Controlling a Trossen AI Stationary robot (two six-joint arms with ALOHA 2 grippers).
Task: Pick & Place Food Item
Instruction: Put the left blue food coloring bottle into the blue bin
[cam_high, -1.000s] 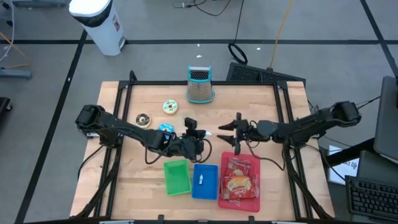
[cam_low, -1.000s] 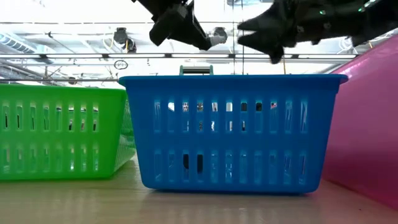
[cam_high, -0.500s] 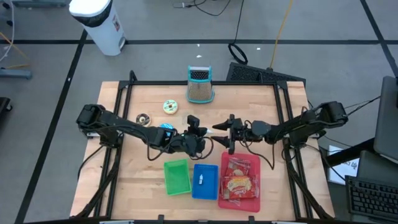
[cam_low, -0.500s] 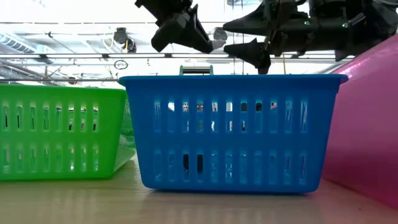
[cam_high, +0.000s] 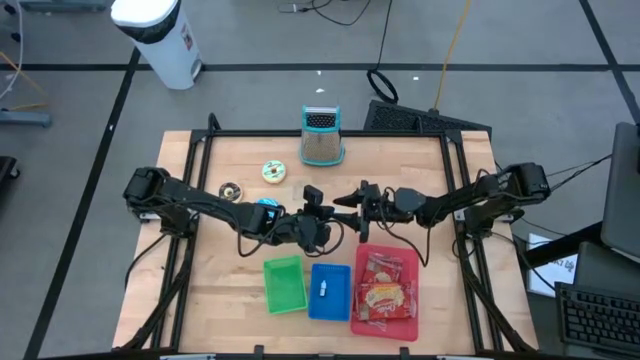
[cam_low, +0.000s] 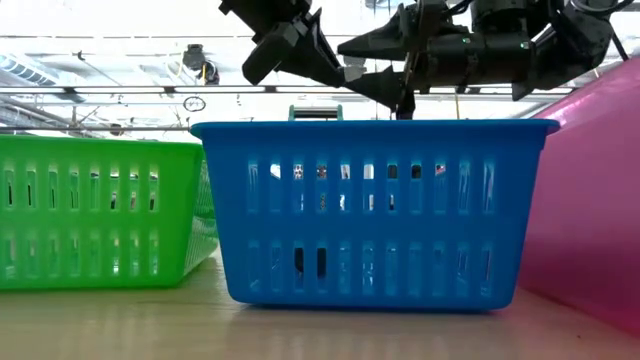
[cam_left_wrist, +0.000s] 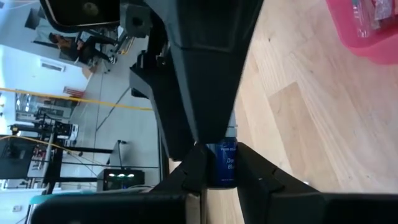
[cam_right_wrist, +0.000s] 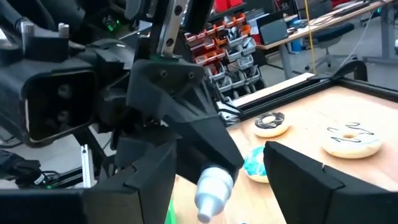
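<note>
A small bottle (cam_left_wrist: 222, 163) with a blue label and a white cap (cam_right_wrist: 213, 185) hangs above the table's middle, just beyond the blue basket (cam_high: 329, 291). My left gripper (cam_high: 333, 223) is shut on it. My right gripper (cam_high: 347, 203) faces it from the table's right. It is open, one finger (cam_right_wrist: 155, 180) on each side of the cap end, and I see no touch. In the low view both grippers (cam_low: 335, 68) (cam_low: 380, 68) meet above the blue basket's rim (cam_low: 375, 128). My left gripper pinches the bottle's blue-labelled body (cam_left_wrist: 222, 155) between its two fingers (cam_left_wrist: 193, 171). It comes from the table's left, slanting a little downward. The capped end (cam_low: 352, 68) sticks out past the fingertips toward my right gripper. The bottle is lifted clear of the table.
Along the near edge stand a green basket (cam_high: 285, 283), the blue basket with a small white item, and a red basket (cam_high: 385, 290) of snack packets. Three donuts (cam_high: 272, 171) (cam_high: 230, 191) (cam_high: 266, 206) lie at the left. A teal-rimmed mesh holder (cam_high: 321, 137) stands at the far edge.
My right gripper has moved toward the table's left, sunk slightly and rolled, closing on the left gripper until its fingers flank the bottle's cap end. My left gripper has stayed almost in place with the bottle still held clear of the table.
</note>
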